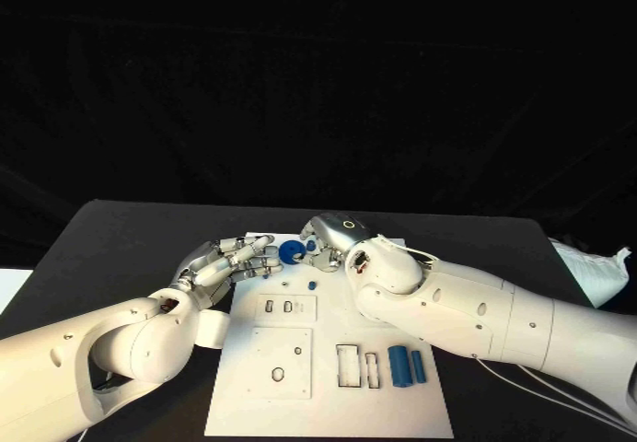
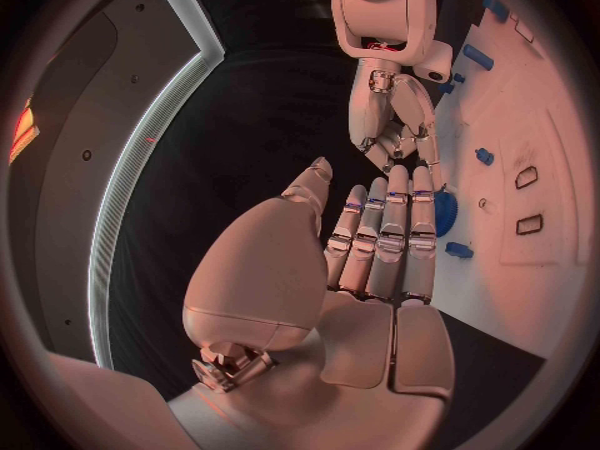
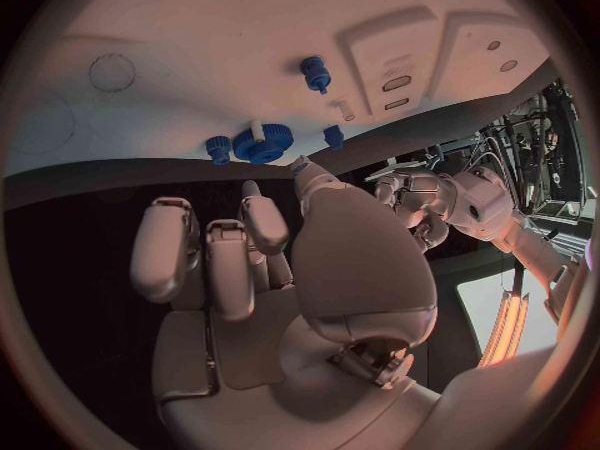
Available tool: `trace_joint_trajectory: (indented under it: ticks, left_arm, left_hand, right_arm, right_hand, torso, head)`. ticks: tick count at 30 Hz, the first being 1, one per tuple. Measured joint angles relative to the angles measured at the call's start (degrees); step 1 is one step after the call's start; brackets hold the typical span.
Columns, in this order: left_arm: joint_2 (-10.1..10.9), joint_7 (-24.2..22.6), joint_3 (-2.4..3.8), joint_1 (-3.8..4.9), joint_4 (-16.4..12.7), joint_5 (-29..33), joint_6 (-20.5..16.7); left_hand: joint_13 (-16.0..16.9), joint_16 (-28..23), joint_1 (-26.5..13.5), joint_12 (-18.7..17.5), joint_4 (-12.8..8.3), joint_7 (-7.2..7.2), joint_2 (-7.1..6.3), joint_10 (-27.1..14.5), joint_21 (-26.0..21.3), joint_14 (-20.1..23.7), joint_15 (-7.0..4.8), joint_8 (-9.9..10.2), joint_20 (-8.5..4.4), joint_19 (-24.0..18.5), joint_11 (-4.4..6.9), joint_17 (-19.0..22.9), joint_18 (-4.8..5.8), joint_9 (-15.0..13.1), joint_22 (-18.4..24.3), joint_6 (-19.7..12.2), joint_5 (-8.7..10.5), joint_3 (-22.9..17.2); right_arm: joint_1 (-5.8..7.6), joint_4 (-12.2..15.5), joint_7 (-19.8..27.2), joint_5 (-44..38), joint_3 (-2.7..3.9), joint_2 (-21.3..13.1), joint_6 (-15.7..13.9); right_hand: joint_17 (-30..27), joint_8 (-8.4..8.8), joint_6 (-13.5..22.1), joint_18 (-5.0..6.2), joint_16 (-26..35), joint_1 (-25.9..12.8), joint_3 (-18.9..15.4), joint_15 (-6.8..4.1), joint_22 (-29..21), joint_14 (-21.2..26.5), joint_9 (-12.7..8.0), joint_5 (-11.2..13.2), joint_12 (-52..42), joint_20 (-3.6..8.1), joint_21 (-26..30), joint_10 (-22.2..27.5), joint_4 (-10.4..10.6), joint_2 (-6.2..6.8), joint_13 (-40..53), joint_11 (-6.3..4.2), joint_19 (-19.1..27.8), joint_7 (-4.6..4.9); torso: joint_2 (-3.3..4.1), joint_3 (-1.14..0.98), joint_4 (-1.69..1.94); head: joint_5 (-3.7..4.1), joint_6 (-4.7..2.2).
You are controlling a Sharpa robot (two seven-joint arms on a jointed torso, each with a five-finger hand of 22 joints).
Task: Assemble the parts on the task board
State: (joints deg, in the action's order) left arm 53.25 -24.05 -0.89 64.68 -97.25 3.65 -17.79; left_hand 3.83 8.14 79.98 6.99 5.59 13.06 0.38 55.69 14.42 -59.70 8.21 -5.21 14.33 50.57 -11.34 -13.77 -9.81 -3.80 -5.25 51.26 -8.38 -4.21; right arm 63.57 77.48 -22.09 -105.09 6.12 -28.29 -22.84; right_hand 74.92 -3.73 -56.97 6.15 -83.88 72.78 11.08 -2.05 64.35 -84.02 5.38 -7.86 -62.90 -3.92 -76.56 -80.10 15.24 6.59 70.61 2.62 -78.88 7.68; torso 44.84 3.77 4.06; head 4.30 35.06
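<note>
Head view: left hand fingers apart, empty, fingertips just beside blue gear on task board; right hand just right of gear, grip cannot tell | Left wrist: gear at fingertips | Right wrist: gear beyond fingertips, nothing held.

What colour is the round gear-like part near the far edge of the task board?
Blue. The gear-like part shows best in the right wrist view, on the white task board.

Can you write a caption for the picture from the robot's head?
Both hands, left hand and right hand, meet at a blue gear on the white task board's far edge.
</note>
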Motion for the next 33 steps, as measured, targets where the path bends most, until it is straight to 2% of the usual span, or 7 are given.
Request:
trace_joint_trajectory:
  ticks: [7,10,17,26,33]
  left_arm:
    - [0.2,0.0,0.00,0.00,0.1,0.0,0.0]
    - [0.3,0.0,0.00,0.00,0.2,0.0,0.0]
    - [0.3,0.0,0.00,0.01,0.3,0.0,0.0]
    - [0.3,0.0,0.01,0.02,0.3,0.0,0.0]
    - [0.4,0.0,0.01,0.03,0.3,0.0,0.0]
  left_hand:
    - [0.0,0.0,0.0,0.0,0.0,0.00,0.00,0.0,0.0,0.0,0.00,0.0,0.00,0.0,0.00,0.1,0.00,0.0,0.0,0.0,0.00,0.0]
    - [0.0,0.0,0.0,0.0,0.0,0.00,0.00,0.0,0.0,0.0,0.00,0.0,0.00,0.0,0.00,0.1,0.00,0.0,0.0,0.0,0.00,0.0]
    - [0.0,0.0,0.0,0.0,0.0,0.00,0.00,0.0,0.0,0.0,0.00,0.0,0.00,0.0,0.00,0.0,0.00,0.0,0.0,0.0,0.00,0.0]
    - [0.0,0.0,0.0,0.0,0.0,0.00,0.00,0.0,0.0,0.0,0.00,0.0,0.00,0.0,0.00,0.0,0.00,0.0,0.0,0.0,0.00,0.0]
    - [0.0,0.0,0.0,0.0,0.0,0.00,0.00,0.0,0.0,0.0,0.00,0.0,0.00,0.0,0.00,0.0,0.00,0.0,0.0,0.0,0.00,0.0]
  right_arm:
    - [1.02,-2.8,0.3,1.7,0.02,2.1,2.6]
    - [1.45,-4.2,0.4,2.4,0.02,3.1,3.6]
    - [2.03,-6.6,0.7,4.0,0.00,4.9,5.8]
    - [2.29,-8.4,1.0,5.2,-0.05,6.0,7.4]
    - [2.36,-8.7,1.2,5.7,-0.09,6.4,8.0]
  right_hand:
    - [0.0,0.00,1.5,0.00,0.0,-0.2,0.0,0.00,0.0,0.0,-0.4,0.0,0.2,0.00,0.0,0.0,0.0,0.84,0.0,0.00,0.0,0.47]
    - [0.0,0.00,1.7,-0.62,0.0,-0.2,-0.2,0.00,0.1,0.0,-0.4,0.0,0.2,-0.21,0.0,0.0,-0.2,0.82,0.2,0.00,-0.2,0.45]
    - [0.0,0.00,2.1,-0.61,-0.4,0.0,-0.2,0.42,0.4,0.0,-0.5,0.0,0.1,-0.21,-0.2,0.0,-0.2,1.04,0.5,0.00,-0.2,0.44]
    - [0.0,0.00,2.1,-0.61,-0.7,0.0,-0.2,0.42,0.9,0.0,-0.5,0.0,-0.7,-0.42,-0.5,-0.2,-0.2,1.04,1.0,0.18,-0.4,0.45]
    - [0.0,0.00,2.1,-0.53,-0.7,0.0,-0.2,0.42,1.0,0.0,-0.5,0.0,-1.4,-0.41,-0.7,-0.2,-0.2,1.03,1.5,0.18,-0.4,0.45]
  torso:
    - [0.01,0.01,0.04]
    - [0.03,0.01,0.04]
    - [0.05,-0.03,0.05]
    - [0.05,-0.09,-0.04]
    - [0.04,-0.09,-0.13]
  head:
    - [-0.26,-0.10]
    - [-0.35,-0.12]
    - [-0.65,-0.02]
    - [-1.05,0.12]
    - [-1.21,0.16]
